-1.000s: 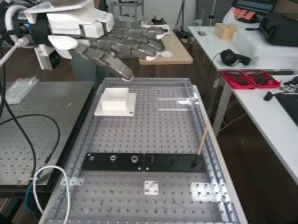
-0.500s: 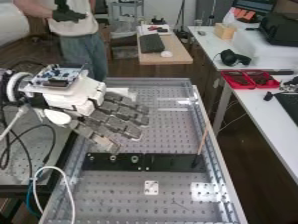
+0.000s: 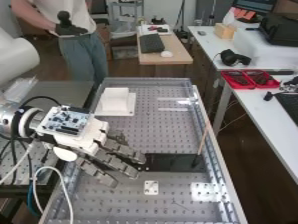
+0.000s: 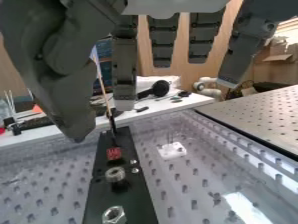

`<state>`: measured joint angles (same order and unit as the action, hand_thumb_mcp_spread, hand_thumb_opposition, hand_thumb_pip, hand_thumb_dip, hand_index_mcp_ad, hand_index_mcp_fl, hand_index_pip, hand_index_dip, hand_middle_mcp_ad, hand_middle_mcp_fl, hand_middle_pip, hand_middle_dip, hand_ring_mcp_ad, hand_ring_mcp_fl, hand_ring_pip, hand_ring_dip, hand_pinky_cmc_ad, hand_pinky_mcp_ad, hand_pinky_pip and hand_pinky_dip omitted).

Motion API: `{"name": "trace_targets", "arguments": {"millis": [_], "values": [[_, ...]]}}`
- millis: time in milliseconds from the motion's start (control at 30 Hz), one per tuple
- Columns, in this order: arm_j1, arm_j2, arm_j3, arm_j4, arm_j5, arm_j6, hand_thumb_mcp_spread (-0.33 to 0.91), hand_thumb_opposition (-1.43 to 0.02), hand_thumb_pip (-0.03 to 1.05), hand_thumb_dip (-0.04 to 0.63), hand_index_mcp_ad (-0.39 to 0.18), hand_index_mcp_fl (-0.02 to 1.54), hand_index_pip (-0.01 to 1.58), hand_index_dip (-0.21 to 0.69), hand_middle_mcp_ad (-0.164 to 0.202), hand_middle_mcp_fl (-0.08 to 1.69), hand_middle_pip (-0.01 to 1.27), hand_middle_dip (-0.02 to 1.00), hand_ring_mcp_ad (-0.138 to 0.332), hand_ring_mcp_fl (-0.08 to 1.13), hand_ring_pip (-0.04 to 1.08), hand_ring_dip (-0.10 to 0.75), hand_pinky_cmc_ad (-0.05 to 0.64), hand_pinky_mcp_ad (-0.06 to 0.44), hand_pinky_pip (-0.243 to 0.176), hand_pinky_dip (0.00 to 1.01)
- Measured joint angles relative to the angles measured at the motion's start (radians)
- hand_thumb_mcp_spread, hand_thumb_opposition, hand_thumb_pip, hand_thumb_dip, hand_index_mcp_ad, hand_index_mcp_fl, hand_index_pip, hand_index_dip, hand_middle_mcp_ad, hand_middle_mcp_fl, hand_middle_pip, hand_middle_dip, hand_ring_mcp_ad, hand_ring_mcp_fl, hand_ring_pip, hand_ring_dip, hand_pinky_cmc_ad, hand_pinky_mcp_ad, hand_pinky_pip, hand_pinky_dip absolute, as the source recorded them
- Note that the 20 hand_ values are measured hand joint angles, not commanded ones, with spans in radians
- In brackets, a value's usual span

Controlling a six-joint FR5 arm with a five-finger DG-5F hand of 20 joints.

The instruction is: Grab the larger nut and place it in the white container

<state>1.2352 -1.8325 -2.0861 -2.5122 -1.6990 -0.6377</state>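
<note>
Evidently grasp and placement both remain: the dark grey hand point(image 3: 123, 150), fingers extended, hangs above the long black plate point(image 4: 136, 195) bearing the silvery metal nut point(image 4: 115, 174), seemingly the larger, with the white square container point(image 3: 115, 98) at the hand's twelve o'clock in the high view.

Robotics laboratory or workshop: perforated metal worktop point(image 3: 169, 192), robot hand point(image 3: 110, 155) bearing an exposed circuit board point(image 3: 66, 121), and mounted nuts point(image 4: 114, 215).

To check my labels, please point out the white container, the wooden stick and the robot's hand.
White container point(image 3: 115, 103): high view, its near wall.
Wooden stick point(image 3: 203, 138): high view, middle of its shaft.
Robot's hand point(image 3: 89, 142): high view, its white back.
</note>
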Motion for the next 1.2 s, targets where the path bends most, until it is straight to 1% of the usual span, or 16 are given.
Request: {"name": "trace_targets", "arguments": {"millis": [100, 200, 267, 333, 433, 500, 667, 800, 833, 900, 1033, 1100, 1200], "values": [[0.002, -0.021, -0.017, 0.036, 0.008, 0.004, 0.24, -0.85, 0.78, 0.159, -0.106, 0.01, 1.48, -0.024, 0.077, 0.01, 0.13, 0.22, 0.178, 0.0, 0.13, 0.108, 0.363, 0.311, -0.106, 0.63], [0.007, -0.043, -0.034, 0.076, 0.02, 0.011, 0.23, -0.85, 0.78, 0.159, -0.106, 0.01, 1.49, 0.0, 0.075, 0.01, 0.13, 0.22, 0.178, 0.0, 0.13, 0.108, 0.363, 0.314, -0.106, 0.63], [0.011, -0.053, -0.047, 0.103, 0.026, 0.011, 0.24, -0.86, 0.78, 0.157, -0.106, 0.01, 1.51, 0.047, 0.075, 0.01, 0.13, 0.22, 0.178, 0.0, 0.13, 0.108, 0.363, 0.311, -0.106, 0.65], [0.017, -0.062, -0.059, 0.126, 0.03, 0.005, 0.24, -0.86, 0.78, 0.157, -0.106, 0.01, 1.52, 0.051, 0.077, 0.02, 0.13, 0.22, 0.178, 0.0, 0.13, 0.108, 0.363, 0.314, -0.106, 0.65], [0.023, -0.074, -0.071, 0.148, 0.031, -0.006, 0.24, -0.87, 0.78, 0.157, -0.106, 0.0, 1.53, 0.087, 0.075, 0.02, 0.13, 0.22, 0.178, 0.0, 0.13, 0.108, 0.363, 0.311, -0.106, 0.65], [0.026, -0.082, -0.079, 0.168, 0.03, -0.02, 0.23, -0.86, 0.78, 0.157, -0.119, 0.01, 1.54, 0.112, 0.075, 0.02, 0.13, 0.22, 0.178, 0.0, 0.13, 0.108, 0.363, 0.312, -0.112, 0.65], [0.026, -0.089, -0.099, 0.225, 0.023, -0.036, 0.24, -0.87, 0.78, 0.157, -0.119, 0.01, 1.54, 0.126, 0.077, 0.02, 0.12, 0.22, 0.178, 0.0, 0.12, 0.108, 0.363, 0.312, -0.112, 0.65], [0.025, -0.093, -0.117, 0.266, 0.017, -0.056, 0.24, -0.87, 0.78, 0.157, -0.119, 0.0, 1.54, 0.127, 0.077, 0.01, 0.12, 0.22, 0.178, 0.0, 0.15, 0.108, 0.367, 0.312, -0.11, 0.65], [0.024, -0.095, -0.122, 0.278, 0.015, -0.063, 0.24, -0.87, 0.78, 0.157, -0.119, 0.0, 1.55, 0.126, 0.077, 0.01, 0.12, 0.21, 0.182, 0.0, 0.15, 0.106, 0.363, 0.312, -0.11, 0.67], [0.021, -0.102, -0.126, 0.289, 0.008, -0.08, 0.24, -0.87, 0.79, 0.159, -0.119, 0.0, 1.56, 0.131, 0.077, 0.02, 0.12, 0.21, 0.178, 0.0, 0.17, 0.106, 0.367, 0.312, -0.11, 0.68], [0.014, -0.109, -0.126, 0.294, -0.013, -0.102, 0.23, -0.87, 0.8, 0.159, -0.119, 0.01, 1.56, 0.131, 0.077, 0.01, 0.12, 0.2, 0.182, 0.0, 0.18, 0.105, 0.363, 0.312, -0.11, 0.68], [0.013, -0.11, -0.127, 0.299, -0.018, -0.109, 0.25, -0.88, 0.8, 0.159, -0.119, 0.01, 1.56, 0.131, 0.077, 0.02, 0.12, 0.2, 0.182, 0.0, 0.18, 0.103, 0.363, 0.312, -0.11, 0.7], [0.01, -0.116, -0.126, 0.309, -0.033, -0.135, 0.27, -0.88, 0.8, 0.171, -0.119, 0.0, 1.56, 0.131, 0.077, 0.02, 0.12, 0.2, 0.182, 0.0, 0.2, 0.091, 0.363, 0.314, -0.11, 0.71]]}}
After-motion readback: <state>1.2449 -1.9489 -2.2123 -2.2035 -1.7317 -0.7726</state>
